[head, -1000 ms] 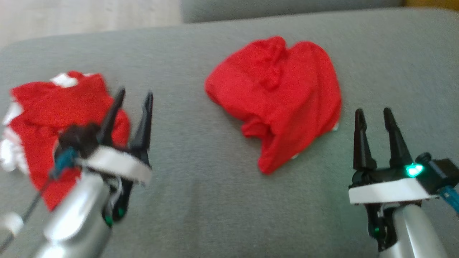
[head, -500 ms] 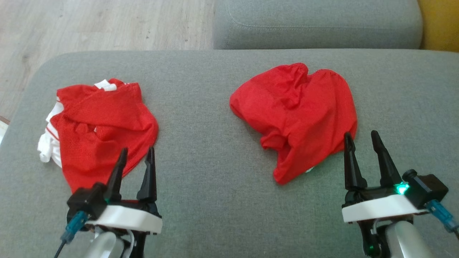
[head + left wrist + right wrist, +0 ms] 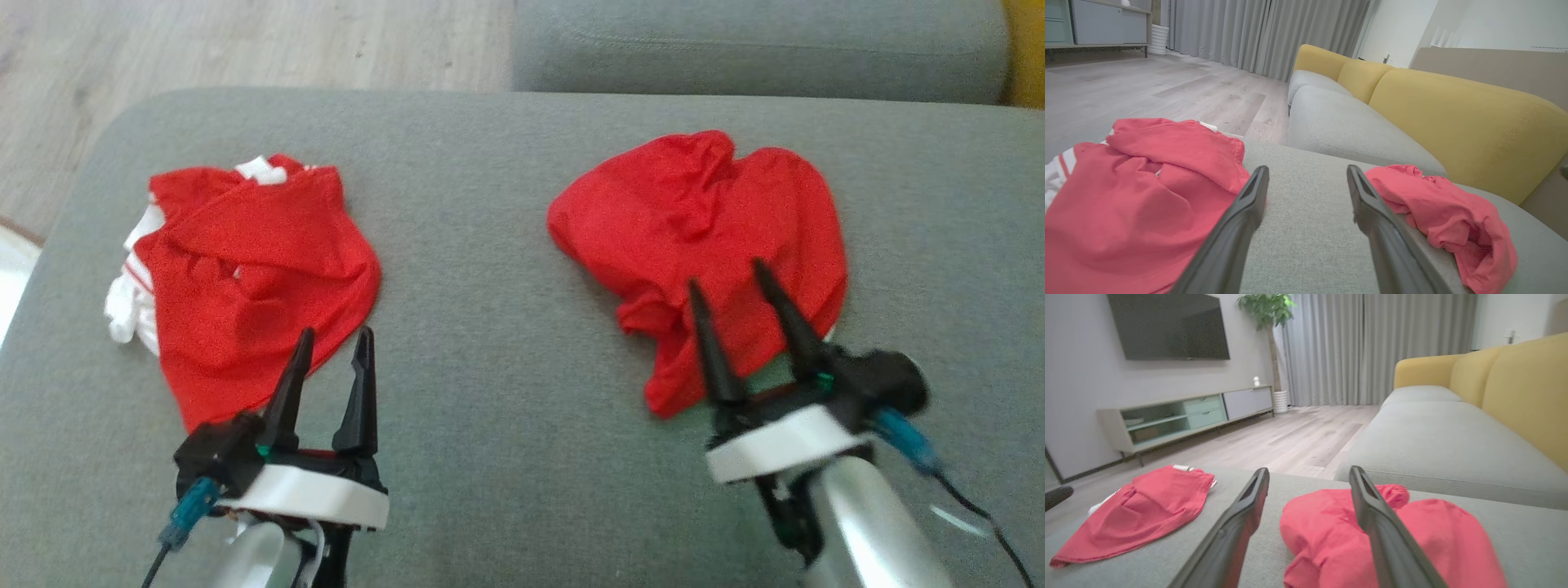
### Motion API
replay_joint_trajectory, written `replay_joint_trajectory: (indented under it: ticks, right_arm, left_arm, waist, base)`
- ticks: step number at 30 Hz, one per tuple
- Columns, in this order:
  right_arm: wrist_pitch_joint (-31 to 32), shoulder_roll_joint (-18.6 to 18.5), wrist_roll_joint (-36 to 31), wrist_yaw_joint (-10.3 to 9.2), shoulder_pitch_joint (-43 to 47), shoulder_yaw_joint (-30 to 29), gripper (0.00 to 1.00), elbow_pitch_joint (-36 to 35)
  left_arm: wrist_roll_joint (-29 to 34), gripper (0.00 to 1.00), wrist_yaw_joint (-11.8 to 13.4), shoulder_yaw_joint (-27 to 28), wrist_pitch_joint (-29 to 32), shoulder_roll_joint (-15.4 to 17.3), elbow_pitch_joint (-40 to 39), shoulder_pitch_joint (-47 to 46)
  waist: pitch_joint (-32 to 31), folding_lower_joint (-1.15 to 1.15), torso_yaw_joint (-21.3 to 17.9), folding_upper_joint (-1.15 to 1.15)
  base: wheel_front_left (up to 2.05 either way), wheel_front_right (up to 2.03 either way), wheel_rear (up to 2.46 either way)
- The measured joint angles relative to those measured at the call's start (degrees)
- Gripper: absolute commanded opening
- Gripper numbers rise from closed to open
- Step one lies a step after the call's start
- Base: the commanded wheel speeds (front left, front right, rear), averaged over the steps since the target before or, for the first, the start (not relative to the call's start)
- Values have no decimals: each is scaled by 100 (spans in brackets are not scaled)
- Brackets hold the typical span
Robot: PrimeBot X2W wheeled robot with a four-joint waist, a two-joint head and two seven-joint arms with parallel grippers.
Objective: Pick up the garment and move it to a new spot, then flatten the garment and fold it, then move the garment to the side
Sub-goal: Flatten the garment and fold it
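Two crumpled red garments lie on the grey sofa seat. The plain red garment lies at the right; my right gripper hovers open over its near edge, fingers pointing across the cloth. In the right wrist view this garment bunches between and under the open right gripper. A red garment with white trim lies at the left; my left gripper stands open just off its near right edge. In the left wrist view the left gripper frames bare cushion, trimmed garment left, plain one right.
A second grey seat cushion lies beyond the far edge, with yellow backrests to the right. Wooden floor drops off past the seat's far left. A low TV cabinet stands across the room.
The head camera has shifted. My right gripper has moved forward and left, from beside the plain red garment to over its near edge. The left gripper has drawn back to the trimmed garment's edge.
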Motion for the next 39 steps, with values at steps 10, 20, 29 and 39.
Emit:
replay_joint_trajectory:
  ticks: [10,20,29,39]
  right_arm:
    - [923,-16,-1050,0,-1075,769,100,1570]
    - [1538,-180,-1929,0,-1626,-16,100,2959]
    - [1767,-70,-2114,0,-1985,-423,0,3383]
    - [1343,-89,-1454,0,-2054,-63,0,3529]
  left_arm:
    - [191,100,-254,131,0,-356,274,-237]
    - [355,100,-498,266,-1,-621,485,-360]
    - [450,100,-580,404,-1,-756,526,-381]
    - [558,100,-647,532,-1,-837,606,-458]
  waist:
    - [247,1,487,0]
    - [502,1,897,0]
    - [650,0,992,0]
    - [482,1,866,0]
  base:
    - [0,0,0]
    - [0,0,0]
    - [0,0,0]
    - [0,0,0]
